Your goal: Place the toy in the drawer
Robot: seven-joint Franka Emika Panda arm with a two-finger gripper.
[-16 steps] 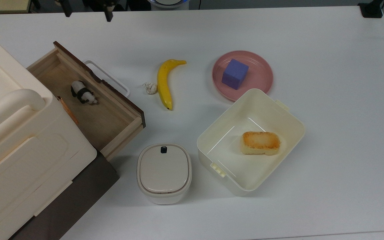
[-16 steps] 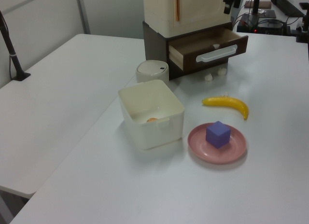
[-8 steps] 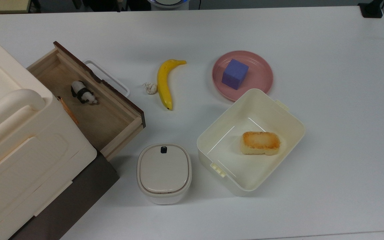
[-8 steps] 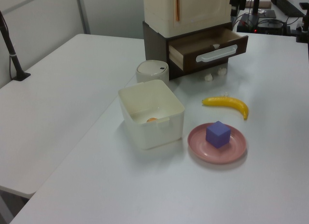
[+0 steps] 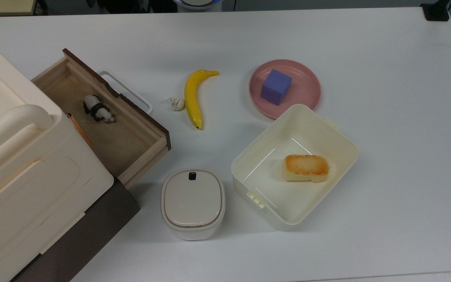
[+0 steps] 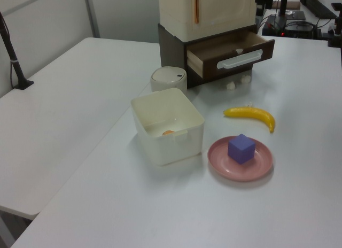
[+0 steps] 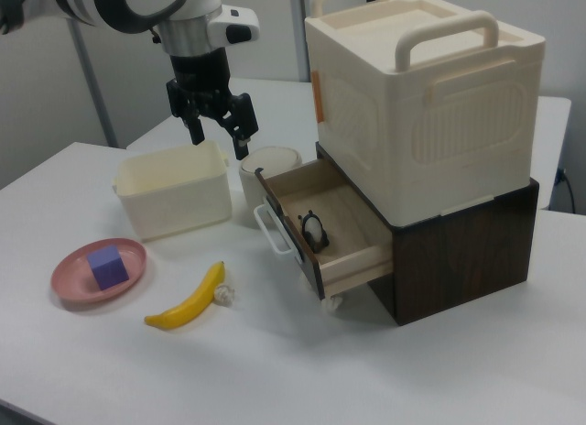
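Observation:
The toy (image 5: 98, 109), a small black-and-white panda, stands on the wooden floor of the open drawer (image 5: 131, 141), near its middle in the top view. In the right view the toy (image 7: 314, 231) sits inside the drawer (image 7: 352, 251), behind the white loop handle (image 7: 272, 230). The gripper (image 7: 220, 136) hangs high above the table, up and to the right view's left of the drawer, open and holding nothing. In the left view the drawer (image 6: 235, 50) is pulled out with its handle facing forward.
A banana (image 5: 193, 98) and a small whitish wad (image 5: 177, 103) lie beside the drawer. A pink plate (image 5: 303, 84) holds a purple cube (image 5: 275, 87). A cream tub (image 5: 339, 145) holds a piece of bread (image 5: 306, 167). A lidded round container (image 5: 192, 203) stands near the cabinet (image 7: 430, 114).
The gripper's dark fingers, seen at the top edge of the top view a second ago, have moved out of that view. The toy and drawer have not moved.

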